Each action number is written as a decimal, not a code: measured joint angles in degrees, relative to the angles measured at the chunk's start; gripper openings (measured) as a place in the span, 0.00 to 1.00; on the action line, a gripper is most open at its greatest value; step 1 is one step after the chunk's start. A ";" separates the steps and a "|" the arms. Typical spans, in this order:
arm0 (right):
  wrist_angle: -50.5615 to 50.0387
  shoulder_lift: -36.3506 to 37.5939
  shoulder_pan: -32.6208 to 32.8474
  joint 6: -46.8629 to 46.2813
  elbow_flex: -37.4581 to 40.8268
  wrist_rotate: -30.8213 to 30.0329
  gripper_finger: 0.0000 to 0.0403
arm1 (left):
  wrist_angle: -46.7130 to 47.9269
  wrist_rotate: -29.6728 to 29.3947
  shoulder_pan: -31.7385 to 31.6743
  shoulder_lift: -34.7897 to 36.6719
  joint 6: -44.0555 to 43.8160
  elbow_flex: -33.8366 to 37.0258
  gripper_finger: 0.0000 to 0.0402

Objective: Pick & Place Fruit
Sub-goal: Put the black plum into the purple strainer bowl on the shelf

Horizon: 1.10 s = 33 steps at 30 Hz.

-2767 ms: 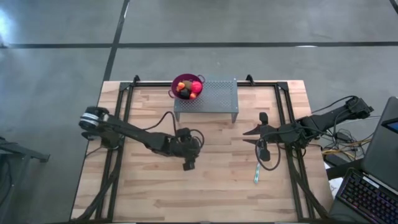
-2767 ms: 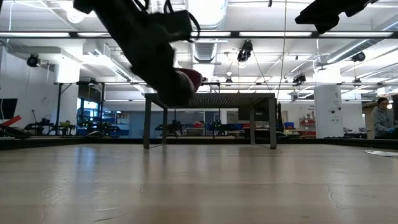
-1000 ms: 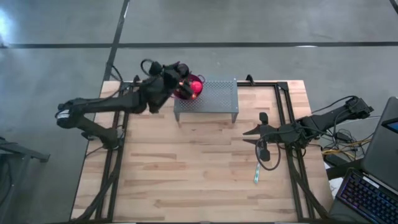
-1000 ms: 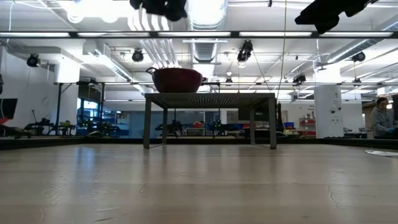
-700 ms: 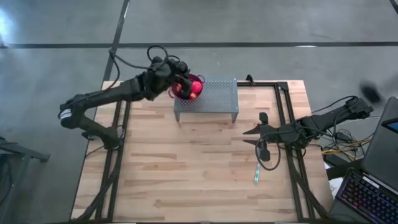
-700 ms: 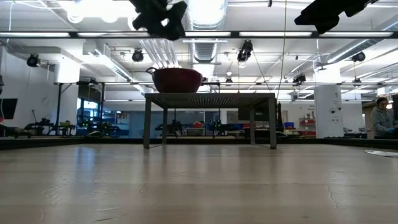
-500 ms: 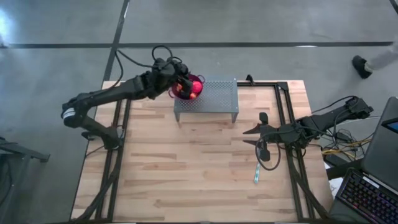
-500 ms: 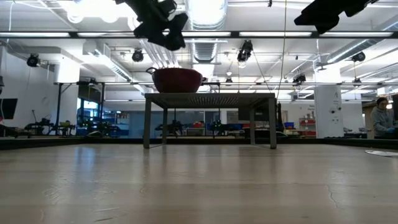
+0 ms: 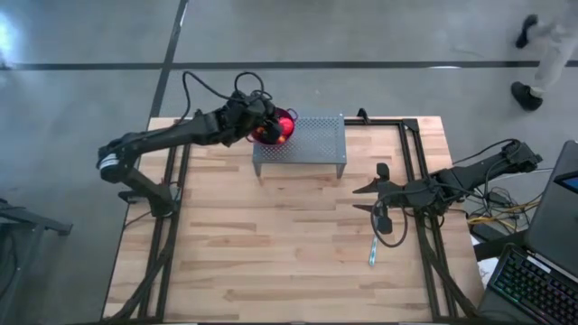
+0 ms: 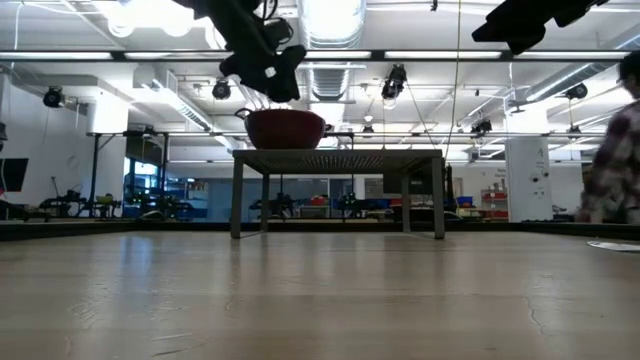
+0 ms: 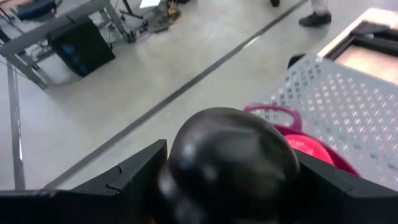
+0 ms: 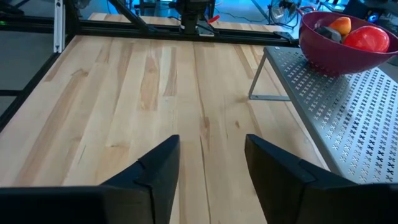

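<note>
A purple two-handled bowl (image 9: 284, 119) stands on the left end of a grey perforated rack (image 9: 312, 140) at the table's far edge. In it lie a red ball (image 12: 370, 37) and an orange piece (image 12: 341, 25). My left gripper (image 9: 263, 116) hangs just over the bowl's left rim, shut on a dark brown-black ball (image 11: 233, 165). My right gripper (image 12: 208, 168) waits open over the table's right side with nothing between its fingers. My left gripper pinches the dark ball by two opposite sides (image 11: 180, 171) between its two fingers. The fingers slant downward from the table's left toward the bowl. The ball is lifted clear, just above and short of the bowl's handle (image 11: 273, 113).
A slim teal stick (image 9: 371, 252) lies on the wood near my right gripper. A keyboard (image 9: 537, 284) sits past the table's right edge. A person (image 9: 542, 41) walks on the floor beyond the far edge. Bare wood (image 9: 271, 244) spans the table's middle and near side.
My left gripper, still shut on the dark ball, has risen from low over the table's left-middle toward the bowl. It has shifted well toward the far edge and tipped its fingers upward. The bowl and rack have stayed put.
</note>
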State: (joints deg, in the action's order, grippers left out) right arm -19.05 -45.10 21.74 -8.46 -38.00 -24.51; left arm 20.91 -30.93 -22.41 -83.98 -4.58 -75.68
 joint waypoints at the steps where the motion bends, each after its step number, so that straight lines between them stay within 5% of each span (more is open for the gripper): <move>1: 0.00 0.00 -0.01 -0.04 0.00 0.00 0.45 | 0.29 0.09 0.00 -0.32 -0.30 0.00 0.70; 15: 0.00 0.00 0.00 -0.06 0.00 0.00 0.50 | 6.83 1.64 0.02 -2.31 -4.65 0.04 0.71; 33: 0.00 0.00 -0.02 0.08 0.00 -0.01 0.39 | 8.04 2.81 0.02 -3.74 -5.35 0.04 0.71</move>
State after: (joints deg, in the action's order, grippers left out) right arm -19.05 -45.10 21.71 -8.38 -38.00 -24.53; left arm 28.95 -28.12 -22.39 -87.72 -9.93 -75.64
